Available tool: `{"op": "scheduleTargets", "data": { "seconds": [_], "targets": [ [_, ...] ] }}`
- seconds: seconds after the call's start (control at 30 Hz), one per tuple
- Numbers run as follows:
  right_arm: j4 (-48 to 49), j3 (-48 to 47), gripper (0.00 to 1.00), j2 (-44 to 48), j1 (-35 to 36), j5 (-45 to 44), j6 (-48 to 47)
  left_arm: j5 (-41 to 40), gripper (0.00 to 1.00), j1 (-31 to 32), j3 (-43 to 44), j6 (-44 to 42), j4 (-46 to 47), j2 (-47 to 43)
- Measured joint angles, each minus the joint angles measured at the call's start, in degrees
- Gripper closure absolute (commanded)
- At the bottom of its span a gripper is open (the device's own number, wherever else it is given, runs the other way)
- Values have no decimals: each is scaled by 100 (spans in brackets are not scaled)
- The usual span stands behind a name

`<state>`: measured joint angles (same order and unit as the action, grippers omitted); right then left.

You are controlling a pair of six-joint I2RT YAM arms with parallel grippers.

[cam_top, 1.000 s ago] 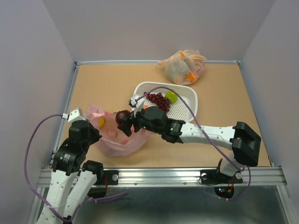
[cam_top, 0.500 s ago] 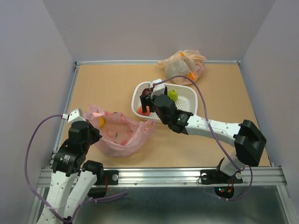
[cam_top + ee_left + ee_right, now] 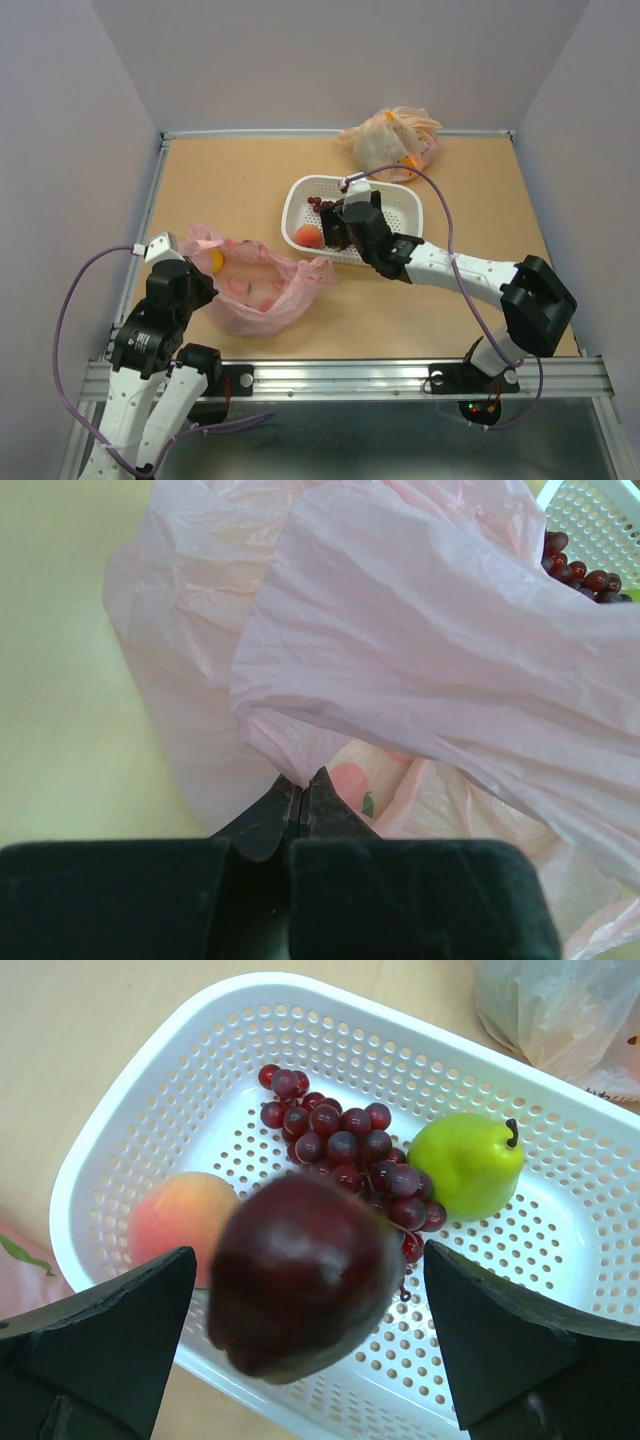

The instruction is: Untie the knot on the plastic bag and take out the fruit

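Well, from the top camera the big change is the right arm: a second ago its hand point(image 3: 342, 228) was at the mouth of the plastic bag point(image 3: 262, 300) with a dark plum in it, and now it has swung over to the white basket point(image 3: 330, 178). The bag lies slack with its mouth open, so the knot looks already undone. A lemon point(image 3: 216, 261) sits at its left edge, beside the left hand point(image 3: 188, 274). A peach point(image 3: 308, 236) and the grapes point(image 3: 320, 203) are already in the basket, and the orange-beige bag point(image 3: 392, 143) lies untouched at the far side of the surface point(image 3: 230, 180).

The left wrist camera shows the left hand's fingertips pressed tight together right at the pink film. I can't tell whether a fold is caught between them. Past them, inside the bag, is a printed pink fruit point(image 3: 350, 780) with a small green leaf.

The right wrist camera gives the clearest news. The right hand's fingers stand wide apart with a gap on either side of the plum point(image 3: 300, 1280), which is blurred above the basket's near rim and seems to be dropping free. Below it lie the grapes, the peach and a green pear point(image 3: 465, 1165).

I'd say four pieces are nearly out. Only the lemon is left to fetch.
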<state>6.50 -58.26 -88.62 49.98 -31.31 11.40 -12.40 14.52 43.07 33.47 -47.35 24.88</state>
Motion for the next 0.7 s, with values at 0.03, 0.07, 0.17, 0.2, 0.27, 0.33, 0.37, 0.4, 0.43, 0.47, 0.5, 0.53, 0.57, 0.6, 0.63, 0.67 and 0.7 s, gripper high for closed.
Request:
{"op": "scheduleTargets", "data": {
  "seconds": [0.03,0.07,0.17,0.2,0.27,0.33,0.37,0.4,0.43,0.47,0.5,0.53,0.57,0.6,0.63,0.67,0.7],
  "targets": [
    [-24,-4,0,0,0,13,0,0,100,0,0,0,0,0],
    [-48,-9,0,0,0,33,-2,0,100,0,0,0,-2,0],
    [-122,-39,0,0,0,81,-17,4,100,0,0,0,0,-2],
    [-166,-66,0,0,0,101,-26,4,100,0,0,0,0,-4],
    [-280,-164,0,-2,0,155,-50,2,100,0,-7,0,2,-11],
    [-363,-321,0,-2,0,310,-68,4,100,0,-31,0,2,-31],
    [-369,-389,1,-2,0,428,-70,7,100,0,-35,0,0,-37],
    [-380,-468,2,0,0,592,-70,7,100,0,-35,0,4,-37],
    [-415,-535,4,2,0,713,-79,7,100,0,-35,0,4,-37],
    [-463,-627,5,2,0,892,-98,7,100,0,-35,0,2,-37],
    [-551,-772,6,2,0,1176,-127,7,100,0,-35,0,4,-37],
    [-601,-868,7,2,0,1322,-155,7,100,0,-35,0,2,-37],
    [-699,-1025,7,0,17,1580,-181,7,100,0,-35,0,2,-37],
    [-743,-1150,7,0,35,1722,-210,7,100,0,-35,0,2,-37],
    [-807,-1318,7,0,79,1897,-240,7,100,0,-35,0,4,-37],
    [-876,-1519,7,-15,136,2079,-286,7,100,0,-35,0,4,-37],
    [-918,-1705,7,-52,216,2271,-334,7,100,0,-35,0,2,-37]
  ]
}}
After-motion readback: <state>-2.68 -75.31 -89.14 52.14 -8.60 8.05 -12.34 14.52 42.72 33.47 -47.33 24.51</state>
